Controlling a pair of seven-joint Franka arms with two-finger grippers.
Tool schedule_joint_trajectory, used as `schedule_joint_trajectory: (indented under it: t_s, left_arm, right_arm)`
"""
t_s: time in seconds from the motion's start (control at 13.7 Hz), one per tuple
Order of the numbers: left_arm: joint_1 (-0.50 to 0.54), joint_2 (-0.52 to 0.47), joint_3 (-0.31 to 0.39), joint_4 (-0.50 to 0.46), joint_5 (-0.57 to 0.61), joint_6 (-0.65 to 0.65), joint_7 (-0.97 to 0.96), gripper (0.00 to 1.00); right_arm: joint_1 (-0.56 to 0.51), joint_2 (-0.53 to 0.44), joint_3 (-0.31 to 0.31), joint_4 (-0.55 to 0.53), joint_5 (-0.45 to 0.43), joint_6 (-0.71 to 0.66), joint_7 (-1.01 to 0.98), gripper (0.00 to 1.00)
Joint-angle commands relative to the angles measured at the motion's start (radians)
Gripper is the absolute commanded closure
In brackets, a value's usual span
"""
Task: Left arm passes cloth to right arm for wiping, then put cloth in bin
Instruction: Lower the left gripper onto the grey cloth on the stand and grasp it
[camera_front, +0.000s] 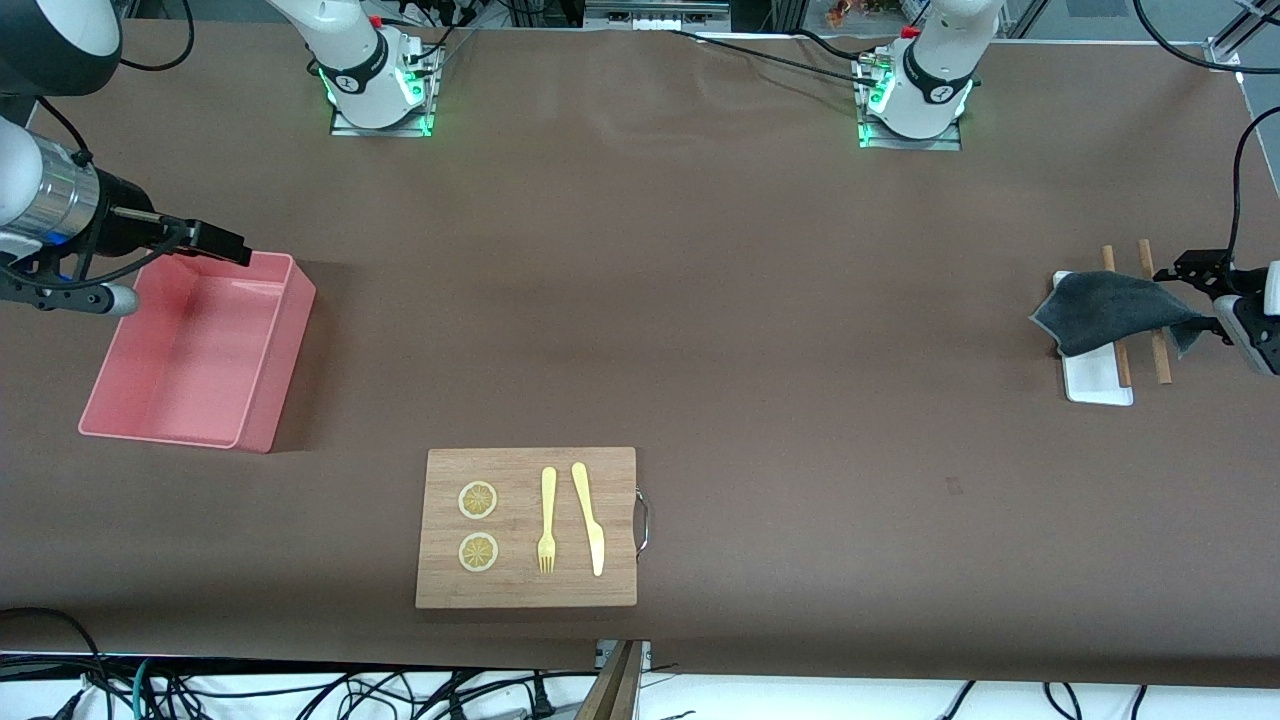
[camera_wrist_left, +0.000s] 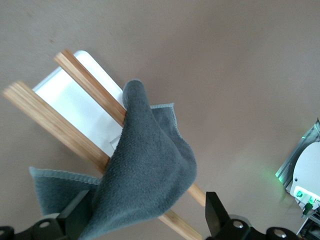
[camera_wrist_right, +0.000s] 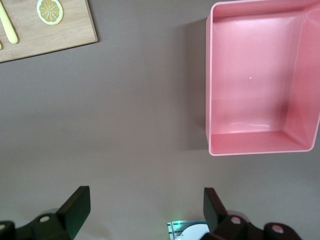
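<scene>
Nearest the camera lies a wooden cutting board (camera_front: 527, 528) carrying two lemon slices (camera_front: 477, 500), a yellow fork (camera_front: 547, 520) and a yellow knife (camera_front: 589, 517).

At the left arm's end of the counter (camera_front: 700, 300), the left gripper (camera_wrist_left: 145, 220) has its fingers (camera_wrist_left: 216, 210) spread wide on either side of the cloth (camera_front: 1115, 312); whether they press it cannot be told. This dark grey cloth is rumpled and drapes over two wooden sticks (camera_front: 1155, 330) and a small white tray (camera_front: 1095, 378), the sticks lying across the tray.

Toward the right arm's end, the right gripper (camera_wrist_right: 145, 210) hangs with its fingers (camera_wrist_right: 77, 207) spread apart and holding nothing, over bare counter just beside the bin (camera_front: 200, 350). That pink tub stands upright with nothing in it, well apart from the cloth.
</scene>
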Motion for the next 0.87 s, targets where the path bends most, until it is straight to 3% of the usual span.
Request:
schedule_joint_trajectory:
  t_s: [0.0, 0.07, 0.15, 0.29, 0.51, 0.58, 0.66, 0.8]
  left_arm:
    - [0.014, 0.037, -0.003, 0.030, 0.007, -0.006, 0.048, 0.00]
    - [0.014, 0.038, -0.003, 0.030, 0.003, -0.006, 0.047, 0.00]
    - [0.018, 0.040, -0.003, 0.030, 0.003, -0.006, 0.048, 0.08]
    - [0.022, 0.042, -0.003, 0.030, -0.003, -0.009, 0.053, 0.36]
    - [0.024, 0.040, -0.003, 0.032, -0.003, -0.009, 0.064, 0.52]
    - [0.025, 0.040, -0.003, 0.032, -0.003, -0.010, 0.064, 0.75]
    - [0.025, 0.040, -0.003, 0.032, -0.003, -0.010, 0.071, 0.84]
    - [0.030, 0.042, -0.001, 0.035, -0.003, -0.010, 0.073, 0.85]
  right_arm:
    - [0.007, 0.014, -0.002, 0.028, 0.043, -0.004, 0.083, 0.00]
    - [0.007, 0.014, -0.002, 0.028, 0.062, -0.004, 0.115, 0.00]
    - [0.009, 0.014, -0.002, 0.028, 0.069, -0.004, 0.141, 0.00]
    - [0.020, 0.016, -0.002, 0.029, 0.073, -0.003, 0.157, 0.00]
    - [0.033, 0.016, -0.002, 0.028, 0.074, 0.009, 0.161, 0.00]
    - [0.041, 0.016, -0.002, 0.028, 0.074, 0.011, 0.176, 0.00]
    - [0.041, 0.016, -0.002, 0.028, 0.074, 0.011, 0.189, 0.00]
    - [0.043, 0.016, -0.002, 0.029, 0.074, 0.011, 0.193, 0.00]
